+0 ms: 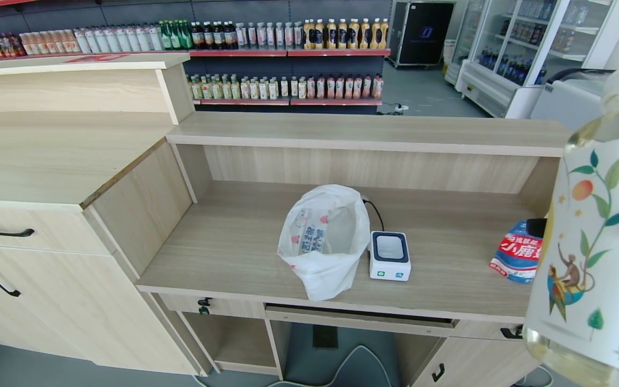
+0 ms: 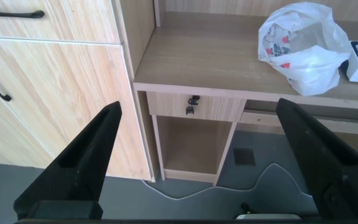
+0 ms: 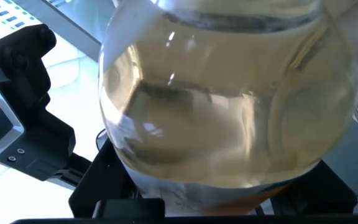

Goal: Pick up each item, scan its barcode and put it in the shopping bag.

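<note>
On the wooden surface (image 1: 449, 231) we see a blue-and-red snack packet (image 1: 518, 252) just beside our right hand (image 1: 586, 227), a white scanner (image 1: 389, 256) farther off, and an open shopping bag (image 1: 324, 239) just beyond that.

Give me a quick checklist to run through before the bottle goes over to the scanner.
1. Bottle gripped: ok, the right gripper has a black finger on each side of the label.
2. Barcode facing the scanner: not yet, part of it shows at the right edge of the label.
3. Scanner window free: ok, nothing lies on it.
4. Shopping bag ready: ok, it stands open on the counter beside the scanner.
5. Left gripper out of the way: ok, open and empty, low in front of the counter.
6. Packet clear of the scanner: ok, it lies apart on the robot's right.
</note>
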Controlling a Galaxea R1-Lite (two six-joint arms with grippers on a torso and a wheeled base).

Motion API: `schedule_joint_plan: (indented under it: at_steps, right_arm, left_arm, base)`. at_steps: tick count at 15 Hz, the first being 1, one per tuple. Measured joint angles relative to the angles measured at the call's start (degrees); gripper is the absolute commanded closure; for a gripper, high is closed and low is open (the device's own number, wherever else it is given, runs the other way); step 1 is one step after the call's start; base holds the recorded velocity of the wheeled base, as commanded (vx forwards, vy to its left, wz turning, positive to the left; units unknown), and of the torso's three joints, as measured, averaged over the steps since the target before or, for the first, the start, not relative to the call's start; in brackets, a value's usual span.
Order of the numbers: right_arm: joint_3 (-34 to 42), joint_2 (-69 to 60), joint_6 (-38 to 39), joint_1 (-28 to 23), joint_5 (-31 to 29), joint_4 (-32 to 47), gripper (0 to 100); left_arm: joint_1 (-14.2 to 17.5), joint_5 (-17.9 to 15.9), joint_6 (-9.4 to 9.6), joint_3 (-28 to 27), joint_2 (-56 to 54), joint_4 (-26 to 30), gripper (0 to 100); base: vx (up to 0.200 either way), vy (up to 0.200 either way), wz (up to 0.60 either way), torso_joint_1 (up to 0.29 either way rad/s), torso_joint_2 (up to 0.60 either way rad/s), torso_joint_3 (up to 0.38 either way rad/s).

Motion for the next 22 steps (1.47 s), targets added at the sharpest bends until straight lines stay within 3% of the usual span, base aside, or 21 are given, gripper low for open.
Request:
schedule_joint_plan:
  at_steps: [7,8,10,12,15,17,22]
  right_arm:
    - [0.59,-0.09,-4.40,-0.30,-2.71,-0.22,100]
    - [0.87,0.44,-9.46,-0.33,-7.63,-0.24,100]
    - [1.16,3.47,-21.72,-0.72,-24.65,-0.38,100]
    - [2.05,9.05,-35.93,-4.49,-38.03,-4.10,100]
    - [5.41,17.12,-66.69,-15.57,-40.47,-12.59,100]
    - [6.62,21.37,-82.53,-21.52,-40.69,-15.63,100]
    - [8.19,26.33,-96.22,-28.43,-38.32,-23.52,100]
  left_arm:
    - [0.00,0.00,0.00,0.00,0.00,0.00,0]
    - [0.00,0.00,0.00,0.00,0.00,0.00,0]
    - [0.00,0.00,0.00,0.00,0.00,0.00,0]
    - [0.00,0.00,0.00,0.00,0.00,0.00,0]
    - [0.00,0.00,0.00,0.00,0.00,0.00,0]
    - [0.00,0.00,0.02,0.00,0.00,0.00,0]
    - [0.00,0.00,0.00,0.00,0.00,0.00,0]
  base:
    - [0.000,0.000,0.00,0.000,0.00,0.000]
    - [0.000,0.000,0.00,0.000,0.00,0.000]
    - [0.000,0.000,0.00,0.000,0.00,0.000]
    - [0.000,0.000,0.00,0.000,0.00,0.000]
    - [0.000,0.000,0.00,0.000,0.00,0.000]
    - [0.000,0.000,0.00,0.000,0.00,0.000]
    - [0.000,0.000,0.00,0.000,0.00,0.000]
